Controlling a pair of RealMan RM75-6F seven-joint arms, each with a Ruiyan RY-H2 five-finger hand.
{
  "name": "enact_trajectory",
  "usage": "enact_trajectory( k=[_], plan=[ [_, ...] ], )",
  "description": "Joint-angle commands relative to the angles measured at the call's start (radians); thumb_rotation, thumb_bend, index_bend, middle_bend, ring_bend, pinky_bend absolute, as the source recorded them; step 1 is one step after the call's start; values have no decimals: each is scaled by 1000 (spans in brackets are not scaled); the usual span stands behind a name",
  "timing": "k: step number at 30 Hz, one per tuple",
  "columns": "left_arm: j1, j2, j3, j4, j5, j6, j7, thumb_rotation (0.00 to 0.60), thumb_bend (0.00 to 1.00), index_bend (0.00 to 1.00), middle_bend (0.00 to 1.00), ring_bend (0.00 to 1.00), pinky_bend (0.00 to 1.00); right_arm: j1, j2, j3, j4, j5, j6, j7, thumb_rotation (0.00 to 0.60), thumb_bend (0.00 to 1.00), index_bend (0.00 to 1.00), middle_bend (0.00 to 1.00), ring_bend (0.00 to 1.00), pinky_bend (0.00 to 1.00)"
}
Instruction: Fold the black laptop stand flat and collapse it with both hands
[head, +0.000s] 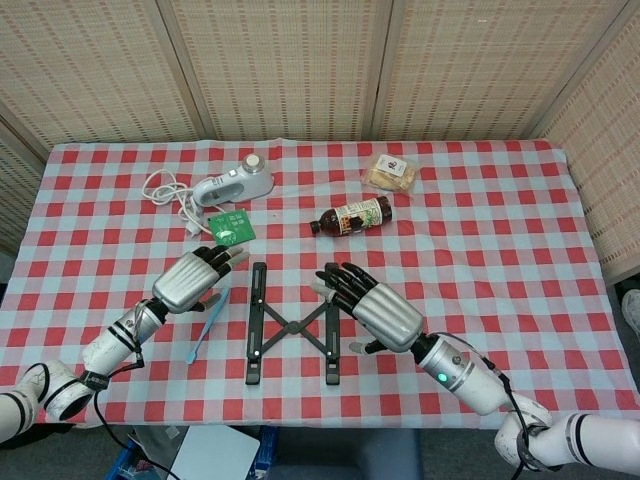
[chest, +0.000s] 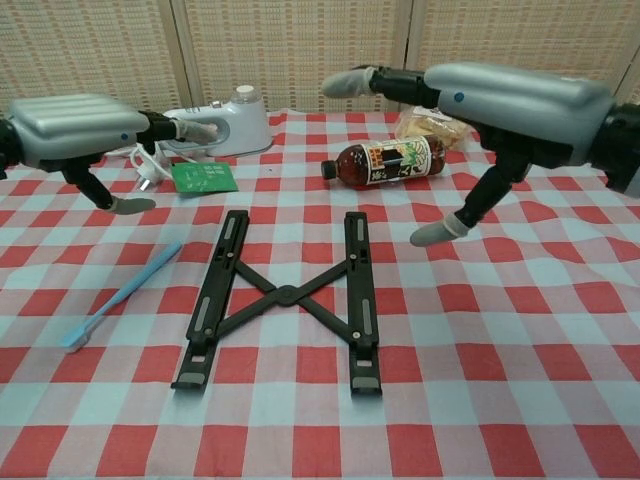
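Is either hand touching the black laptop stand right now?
No: the chest view shows the left hand and right hand hovering clear of the flat black laptop stand.
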Motion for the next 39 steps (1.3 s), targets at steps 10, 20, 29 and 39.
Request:
enact_trajectory(
  k=[10, 20, 29, 39],
  plan=[
    [-77, -177, 55, 250, 60, -19, 13, 600, 279, 0, 0, 52, 241, 36, -115, -46, 200, -117, -20, -142, 600, 0, 0, 0, 0, 0],
    [-103, -248, 71, 326, 42, -44, 12, 600, 263, 0, 0, 26, 229, 21, -207, -62, 341, -159, 37, -187, 600, 0, 0, 0, 0, 0],
    [-122, -290, 88, 384, 34, -62, 1, 600, 261, 0, 0, 25, 228, 12, -255, -68, 430, -153, 45, -218, 600, 0, 0, 0, 0, 0],
    [-129, -304, 97, 397, 14, -71, -8, 600, 261, 0, 0, 22, 227, 16, -373, -79, 602, -165, 66, -190, 600, 0, 0, 0, 0, 0]
  ],
)
